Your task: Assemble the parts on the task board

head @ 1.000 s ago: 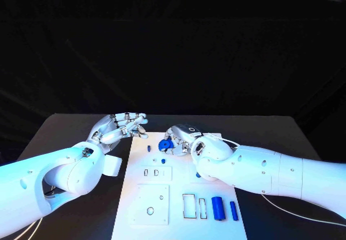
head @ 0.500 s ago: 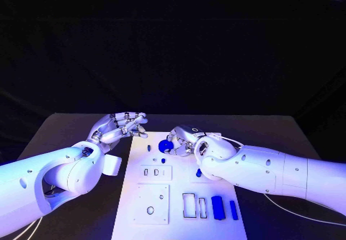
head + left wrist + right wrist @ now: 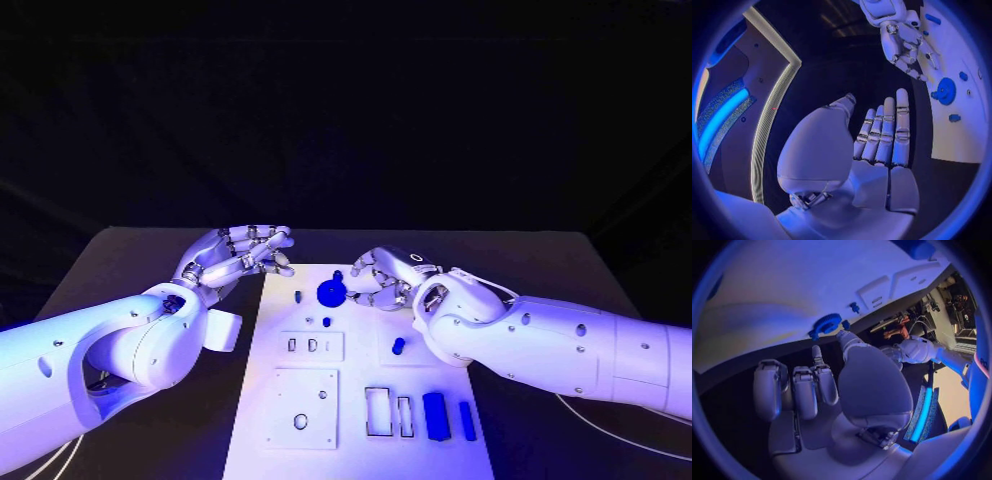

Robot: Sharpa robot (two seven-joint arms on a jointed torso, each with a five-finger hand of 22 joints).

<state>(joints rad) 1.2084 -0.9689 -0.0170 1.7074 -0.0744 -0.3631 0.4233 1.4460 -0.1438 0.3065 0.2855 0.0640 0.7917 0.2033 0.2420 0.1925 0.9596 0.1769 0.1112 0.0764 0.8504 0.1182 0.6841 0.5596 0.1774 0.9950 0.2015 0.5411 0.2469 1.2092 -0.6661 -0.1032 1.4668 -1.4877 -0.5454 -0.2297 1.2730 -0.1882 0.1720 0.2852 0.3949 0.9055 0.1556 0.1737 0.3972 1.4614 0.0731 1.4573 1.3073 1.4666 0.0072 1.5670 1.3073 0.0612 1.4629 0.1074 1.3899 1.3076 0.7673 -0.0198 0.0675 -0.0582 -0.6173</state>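
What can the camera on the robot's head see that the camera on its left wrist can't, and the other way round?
Only the head view takes in the near end of the task board, with its slotted plates and the blue bars. Only the left wrist view looks up the inside of the left hand, its fingers straight and holding nothing. Both show the blue gear on the board and the right hand beside it.

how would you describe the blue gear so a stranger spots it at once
Start at the white task board in the middle of the black table. At its far end, beside the right hand, sits the blue gear: round and toothed, larger than the small blue pegs nearby.
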